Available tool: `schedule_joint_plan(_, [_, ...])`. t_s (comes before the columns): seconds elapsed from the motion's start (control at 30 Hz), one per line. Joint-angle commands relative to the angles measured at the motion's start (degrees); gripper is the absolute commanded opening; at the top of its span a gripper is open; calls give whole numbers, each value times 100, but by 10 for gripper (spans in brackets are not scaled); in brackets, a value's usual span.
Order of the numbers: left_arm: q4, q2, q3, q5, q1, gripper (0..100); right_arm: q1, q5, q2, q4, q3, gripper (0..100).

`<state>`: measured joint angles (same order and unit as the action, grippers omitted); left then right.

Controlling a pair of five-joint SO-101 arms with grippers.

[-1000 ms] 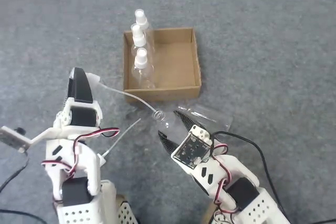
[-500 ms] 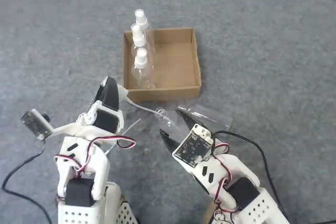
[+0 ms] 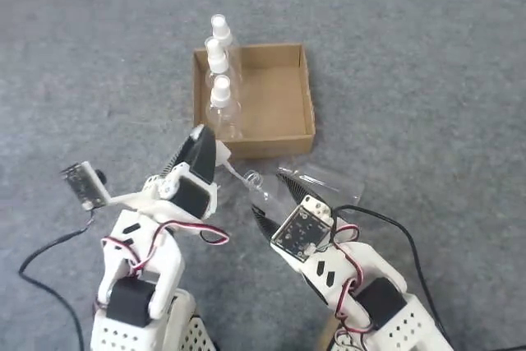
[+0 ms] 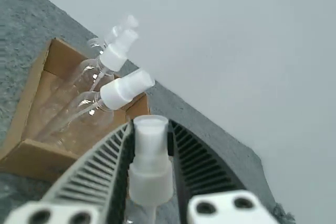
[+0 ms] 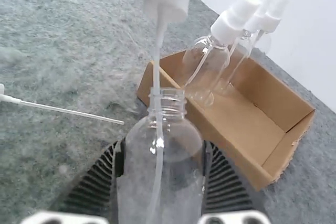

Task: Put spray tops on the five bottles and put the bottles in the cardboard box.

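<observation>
Spray top point(image 4: 151, 156) sits clamped in the jaws of the left gripper point(image 4: 149, 125) just in front of the cardboard box point(image 3: 256, 147). Its dip tube reaches down into the neck of the open bottle point(image 5: 160, 166), which the jaws of the right gripper point(image 5: 161, 149) hold by its body. Three capped bottles point(image 3: 220, 103) rest in the box along one side wall, and a loose spray top point(image 5: 63, 111) lies on the grey counter point(image 3: 427, 80) near the box's front.

We see the cardboard box point(image 3: 309, 96) as matt brown paperboard on rough, fuzzy grey cloth point(image 3: 427, 80). The three bottles point(image 3: 223, 117) in the box are clear, glossy plastic with matt white plastic tops point(image 3: 220, 92). Near the box's front wall, another bottle point(image 5: 160, 166) is equally clear and shiny. The spray top point(image 4: 150, 156) is smooth white plastic, between the left gripper point(image 4: 151, 127)'s ribbed, matt black fingers point(image 4: 100, 166).
</observation>
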<state>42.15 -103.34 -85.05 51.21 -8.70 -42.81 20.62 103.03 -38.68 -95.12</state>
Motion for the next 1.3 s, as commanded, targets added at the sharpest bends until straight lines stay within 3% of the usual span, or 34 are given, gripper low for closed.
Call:
schedule_joint_plan(0.0, [9,-88,154,-70,-237,13,57,44,92,-40,-123,9])
schedule_joint_plan(0.33, [18,-88,-242,-659,-1099,13,92,44,92,-31,-123,9])
schedule_joint_plan(1.0, [343,-88,-505,-932,-1152,13,312,35,101,31,-70,7])
schedule_joint_plan(1.27, [334,-88,-418,-826,-1160,38,382,-440,110,268,-70,7])
